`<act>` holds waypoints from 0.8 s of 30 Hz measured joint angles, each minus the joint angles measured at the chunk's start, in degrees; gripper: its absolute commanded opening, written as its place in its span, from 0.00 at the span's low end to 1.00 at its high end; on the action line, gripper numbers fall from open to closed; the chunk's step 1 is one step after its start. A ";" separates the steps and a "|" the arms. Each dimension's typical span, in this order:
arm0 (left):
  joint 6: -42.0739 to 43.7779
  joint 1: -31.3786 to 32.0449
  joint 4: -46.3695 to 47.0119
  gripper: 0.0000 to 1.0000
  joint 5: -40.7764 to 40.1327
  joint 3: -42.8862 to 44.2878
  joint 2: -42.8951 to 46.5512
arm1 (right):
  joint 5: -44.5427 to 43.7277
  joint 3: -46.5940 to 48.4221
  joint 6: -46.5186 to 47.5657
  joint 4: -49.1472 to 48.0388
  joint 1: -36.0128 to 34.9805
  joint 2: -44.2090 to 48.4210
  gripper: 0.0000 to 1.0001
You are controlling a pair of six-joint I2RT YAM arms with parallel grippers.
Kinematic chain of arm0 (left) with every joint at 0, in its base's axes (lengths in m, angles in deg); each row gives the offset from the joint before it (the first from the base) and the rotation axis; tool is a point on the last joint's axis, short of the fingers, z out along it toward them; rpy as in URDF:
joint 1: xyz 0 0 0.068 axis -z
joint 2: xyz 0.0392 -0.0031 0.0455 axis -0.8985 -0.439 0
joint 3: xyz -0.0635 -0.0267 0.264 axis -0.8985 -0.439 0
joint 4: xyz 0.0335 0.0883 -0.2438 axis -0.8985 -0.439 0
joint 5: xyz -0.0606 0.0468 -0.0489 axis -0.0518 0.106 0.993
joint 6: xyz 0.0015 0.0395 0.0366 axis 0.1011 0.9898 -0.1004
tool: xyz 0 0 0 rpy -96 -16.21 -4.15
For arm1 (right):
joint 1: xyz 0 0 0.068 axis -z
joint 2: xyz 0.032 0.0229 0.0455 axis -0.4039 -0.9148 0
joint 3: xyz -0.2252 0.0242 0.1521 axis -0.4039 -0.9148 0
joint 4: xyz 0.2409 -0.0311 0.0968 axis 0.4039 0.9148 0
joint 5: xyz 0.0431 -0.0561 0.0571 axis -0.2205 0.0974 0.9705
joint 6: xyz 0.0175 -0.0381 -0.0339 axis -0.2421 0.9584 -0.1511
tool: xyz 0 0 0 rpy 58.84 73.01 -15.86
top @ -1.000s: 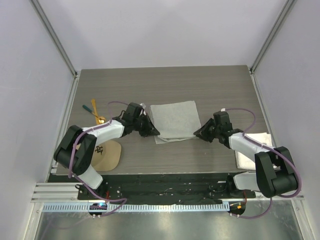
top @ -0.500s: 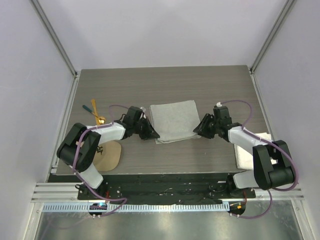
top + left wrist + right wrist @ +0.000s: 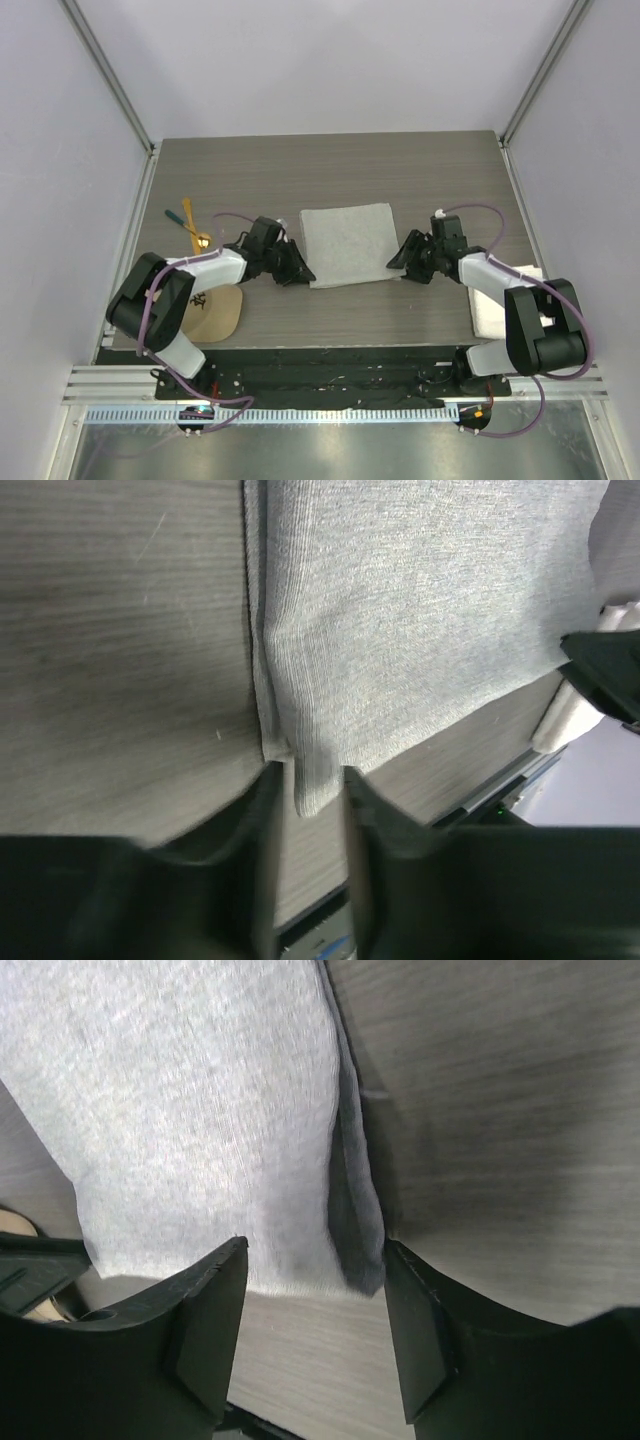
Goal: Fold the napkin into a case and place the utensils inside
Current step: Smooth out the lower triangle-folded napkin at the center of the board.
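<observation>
- Standing slightly apart, L jaws straddle near-left corner of the napkin [image 3: 400, 630]; corner tip lies btwn the two dark fingers [image 3: 262, 820], not pinched
- R jaws gape wider; near-right napkin corner, w/ a darker lower layer peeking out, sits in the gap btwn fingers [image 3: 205, 1340]; no grip on it
- napkin folded to a rough rectangle, flat on the surface [image 3: 420, 170], mid-width, btwn both arms
- utensils [image 3: 190, 222] lie at far left of surface, well apart from napkin; gold spoon bowl is the end closest to L arm [image 3: 215, 265]
- tan cap [image 3: 220, 312] at near-left edge, partly under L arm; white towel [image 3: 488, 318] at near right, partly under R arm [image 3: 490, 280]
</observation>
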 measured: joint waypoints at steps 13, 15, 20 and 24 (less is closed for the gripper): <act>3.13 0.00 -6.05 0.38 0.94 1.88 3.10 | 1.14 -1.64 1.33 5.51 0.33 7.72 0.54; 3.26 0.00 -5.95 0.33 1.25 2.05 1.38 | 1.22 -1.70 1.36 5.42 0.33 7.17 0.48; 3.69 0.00 -6.14 0.18 0.96 2.08 -2.60 | 0.87 -1.70 1.77 4.11 0.35 2.75 0.26; 4.37 0.00 -6.08 0.16 -0.07 1.86 -2.71 | 0.87 -1.90 1.97 2.69 0.59 -0.42 0.23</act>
